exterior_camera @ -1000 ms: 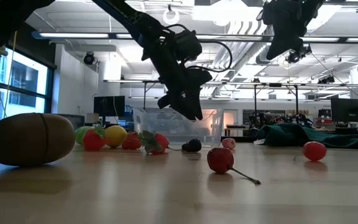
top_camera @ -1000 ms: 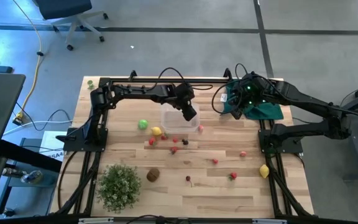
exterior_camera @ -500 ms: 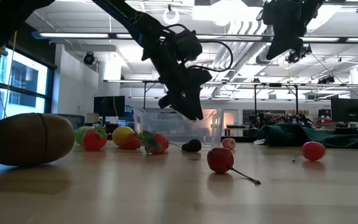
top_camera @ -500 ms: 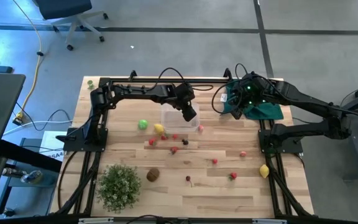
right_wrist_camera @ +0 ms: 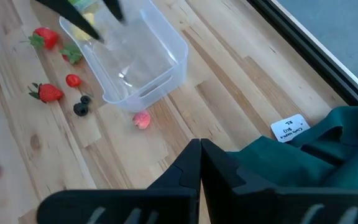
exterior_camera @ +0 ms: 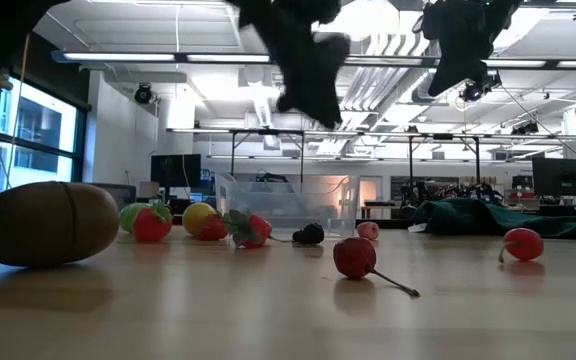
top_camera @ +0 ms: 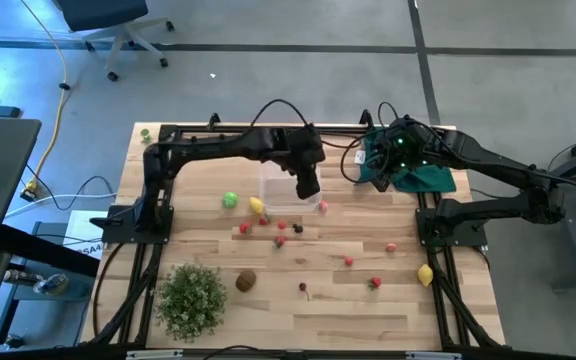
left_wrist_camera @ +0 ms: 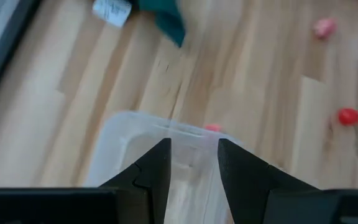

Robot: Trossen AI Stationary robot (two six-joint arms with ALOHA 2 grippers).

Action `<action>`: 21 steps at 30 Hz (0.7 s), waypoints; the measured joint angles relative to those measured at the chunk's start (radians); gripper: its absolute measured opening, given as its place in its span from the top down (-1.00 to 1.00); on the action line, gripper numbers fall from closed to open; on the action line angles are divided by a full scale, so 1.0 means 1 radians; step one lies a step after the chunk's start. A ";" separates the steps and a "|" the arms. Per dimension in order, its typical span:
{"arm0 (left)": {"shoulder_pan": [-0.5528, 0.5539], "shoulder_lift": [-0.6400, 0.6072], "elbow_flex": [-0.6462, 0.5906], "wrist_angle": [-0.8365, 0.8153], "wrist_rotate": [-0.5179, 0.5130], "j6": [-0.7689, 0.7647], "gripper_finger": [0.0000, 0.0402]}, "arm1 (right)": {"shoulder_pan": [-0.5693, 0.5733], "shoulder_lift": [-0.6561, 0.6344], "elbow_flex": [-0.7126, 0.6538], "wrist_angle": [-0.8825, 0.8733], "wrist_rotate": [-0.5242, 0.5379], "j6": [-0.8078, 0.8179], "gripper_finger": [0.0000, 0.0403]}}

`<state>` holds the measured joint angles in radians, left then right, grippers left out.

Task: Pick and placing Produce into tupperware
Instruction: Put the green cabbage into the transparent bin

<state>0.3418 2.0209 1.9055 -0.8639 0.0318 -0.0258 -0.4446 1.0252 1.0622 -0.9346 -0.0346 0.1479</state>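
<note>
**Open workshop floor around a butcher-block table**

Pale wooden table (top_camera: 368,310) on polished grey concrete floor (top_camera: 268,80) crossed by dark seams. Beyond the table's far edge, a white-based office chair (top_camera: 118,30). Left of the table, a yellow cable (top_camera: 60,95) trailing across the concrete. Behind the table at tabletop level, a bright window (exterior_camera: 43,135), monitors (exterior_camera: 175,168) and fluorescent ceiling strips (exterior_camera: 148,57).

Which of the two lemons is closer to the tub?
The lemon just off the tub's left front corner, beside the green ball. The other lemon lies far off by the table's right edge.
</note>
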 joint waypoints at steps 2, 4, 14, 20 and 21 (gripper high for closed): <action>-0.018 0.001 0.111 -0.129 -0.032 0.048 0.39 | 0.000 0.000 0.000 -0.005 0.000 -0.008 1.00; -0.030 0.002 0.242 -0.263 -0.057 0.088 0.39 | 0.000 0.000 0.000 -0.010 0.000 -0.015 1.00; -0.061 -0.232 0.273 -0.565 -0.211 0.029 0.39 | 0.000 0.000 0.000 -0.010 -0.001 -0.018 1.00; -0.081 -0.354 0.098 -0.621 -0.283 -0.059 0.39 | 0.000 0.000 0.000 0.005 -0.002 -0.017 1.00; -0.082 -0.378 0.062 -0.620 -0.278 -0.061 0.39 | 0.001 0.000 0.000 0.004 -0.002 -0.017 1.00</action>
<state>0.2593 1.6428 1.9677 -1.4844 -0.2467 -0.0865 -0.4435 1.0252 1.0622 -0.9306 -0.0371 0.1313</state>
